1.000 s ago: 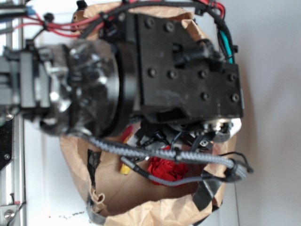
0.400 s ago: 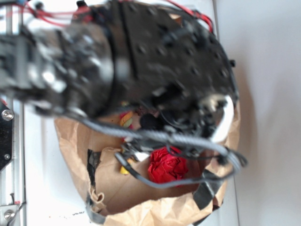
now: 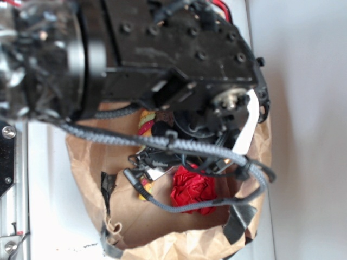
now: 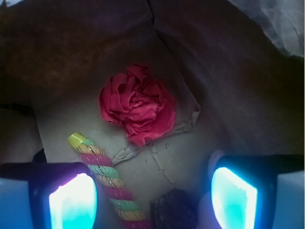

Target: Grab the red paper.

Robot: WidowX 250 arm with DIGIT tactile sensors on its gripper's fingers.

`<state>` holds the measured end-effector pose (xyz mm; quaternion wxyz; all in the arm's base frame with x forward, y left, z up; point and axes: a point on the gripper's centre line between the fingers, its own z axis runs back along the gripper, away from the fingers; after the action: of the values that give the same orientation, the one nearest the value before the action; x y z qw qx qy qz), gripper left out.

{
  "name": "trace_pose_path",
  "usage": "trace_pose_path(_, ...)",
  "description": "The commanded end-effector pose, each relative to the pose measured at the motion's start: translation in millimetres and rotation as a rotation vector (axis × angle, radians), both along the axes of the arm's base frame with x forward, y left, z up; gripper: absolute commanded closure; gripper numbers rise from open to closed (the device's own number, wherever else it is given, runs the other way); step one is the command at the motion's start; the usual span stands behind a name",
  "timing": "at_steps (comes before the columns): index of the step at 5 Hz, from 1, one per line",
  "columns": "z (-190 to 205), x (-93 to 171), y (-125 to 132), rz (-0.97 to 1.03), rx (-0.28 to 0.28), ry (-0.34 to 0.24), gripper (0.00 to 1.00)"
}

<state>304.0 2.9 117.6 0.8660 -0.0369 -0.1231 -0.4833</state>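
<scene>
**Wrist view: paper not yet grabbed, jaws wide above it**

Wrist view shows the task barely begun. One brown bag (image 4: 224, 71) surrounds everything, its floor holding the loose items. One gripper (image 4: 152, 198) hangs inside it, released, its two glowing pads (image 4: 71, 202) wide apart at the near edge and clasping nothing. One red paper (image 4: 138, 102) lies untouched on the bag floor, farther in than the pads and roughly between their lines. One striped rope (image 4: 105, 181) lies just left of and nearer than the paper, apart from it. One small dark lump (image 4: 174, 210) sits nearest. Left to do, as I judge: descend, close, lift.
</scene>
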Motion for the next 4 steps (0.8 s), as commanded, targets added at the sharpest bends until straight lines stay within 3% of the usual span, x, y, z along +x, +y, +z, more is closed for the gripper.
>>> trace_pose_path(1, 23, 1, 2, 0.001, 0.007, -0.074, 0.0)
trace_pose_path(4, 18, -23, -36, -0.085, -0.023, -0.049, 0.0)
